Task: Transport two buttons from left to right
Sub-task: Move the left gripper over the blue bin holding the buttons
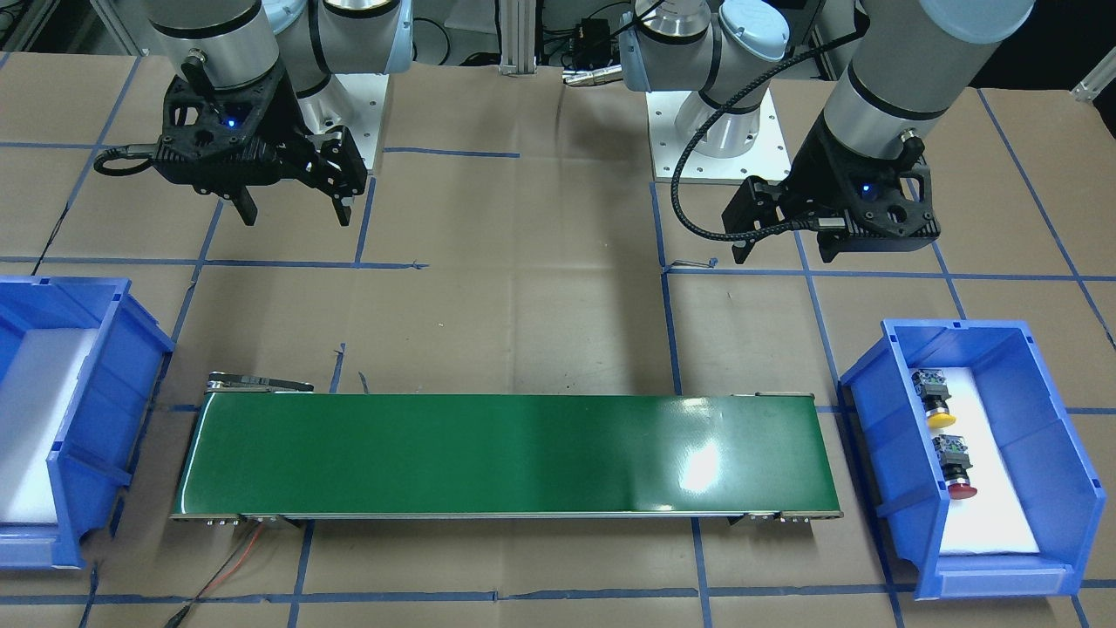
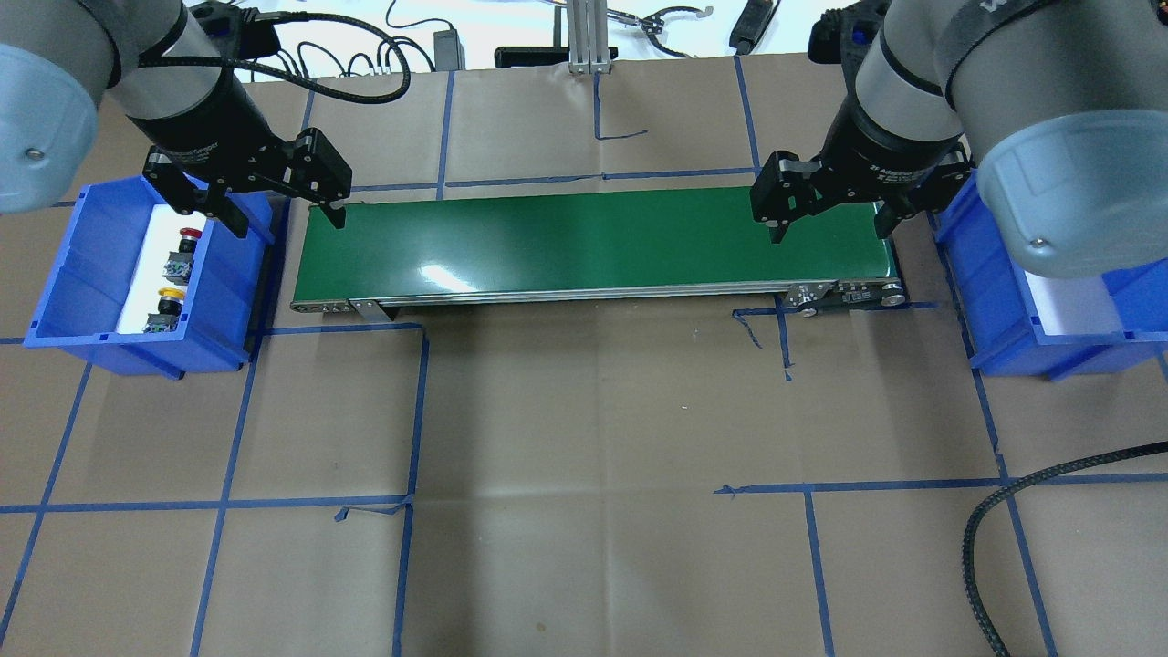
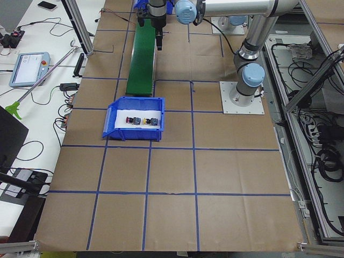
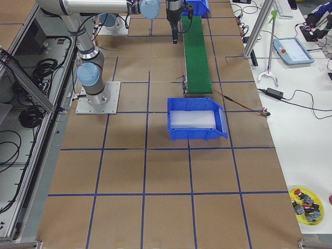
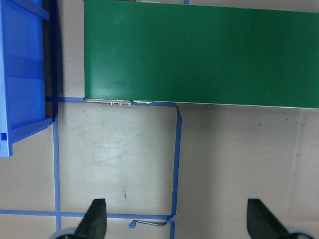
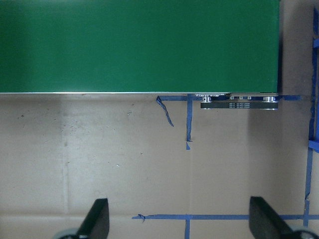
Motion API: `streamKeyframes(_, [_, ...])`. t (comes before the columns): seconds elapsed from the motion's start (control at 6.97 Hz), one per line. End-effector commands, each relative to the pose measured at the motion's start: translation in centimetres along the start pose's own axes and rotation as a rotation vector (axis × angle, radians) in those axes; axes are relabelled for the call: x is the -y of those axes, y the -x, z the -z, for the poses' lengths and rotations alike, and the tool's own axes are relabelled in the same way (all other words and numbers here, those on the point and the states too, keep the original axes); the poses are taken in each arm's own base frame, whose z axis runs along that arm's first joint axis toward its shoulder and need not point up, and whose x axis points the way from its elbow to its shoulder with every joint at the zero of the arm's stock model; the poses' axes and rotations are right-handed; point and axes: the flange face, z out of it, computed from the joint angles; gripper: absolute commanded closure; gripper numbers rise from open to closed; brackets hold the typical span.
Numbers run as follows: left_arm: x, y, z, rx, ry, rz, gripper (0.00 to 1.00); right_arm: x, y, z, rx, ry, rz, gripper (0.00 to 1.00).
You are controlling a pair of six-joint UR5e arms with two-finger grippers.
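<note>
The left tool and right tool hang over the brown paper counter, both spread wide and empty. Beyond, flanking the green conveyor belt: the left blue plastic bin, holding the yellow-capped push-button and red-capped push-button, both small and blurred; and the right blue plastic bin, partly hidden by the arm.

Green conveyor belt mid-table; blue tape grid; teach pendant aside.

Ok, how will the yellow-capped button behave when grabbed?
Probably rigid: the yellow-capped button looks like hard plastic. Lying on its side, its round cap may let it roll or pivot; the boxy grey block likely gives flatter gripping faces.
</note>
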Motion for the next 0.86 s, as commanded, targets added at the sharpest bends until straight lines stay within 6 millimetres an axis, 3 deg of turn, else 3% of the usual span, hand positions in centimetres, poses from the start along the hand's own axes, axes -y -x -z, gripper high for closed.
streamKeyframes(0.0, [0.0,0.0,-0.1,0.001,0.003,-0.001,0.00,0.0,0.0,0.1,0.000,-0.003,0.000,0.00])
streamKeyframes(0.29, [-0.1,0.1,0.0,0.003,0.002,-0.021,0.00,0.0,0.0,0.2,0.000,-0.007,0.000,0.00])
streamKeyframes(0.57, [0.0,1.5,0.8,0.009,-0.023,-0.082,0.00,0.0,0.0,0.2,0.000,-0.004,0.000,0.00])
streamKeyframes(0.72, [0.6,4.7,0.8,0.011,-0.025,-0.057,0.00,0.0,0.0,0.2,0.000,-0.004,0.001,0.00])
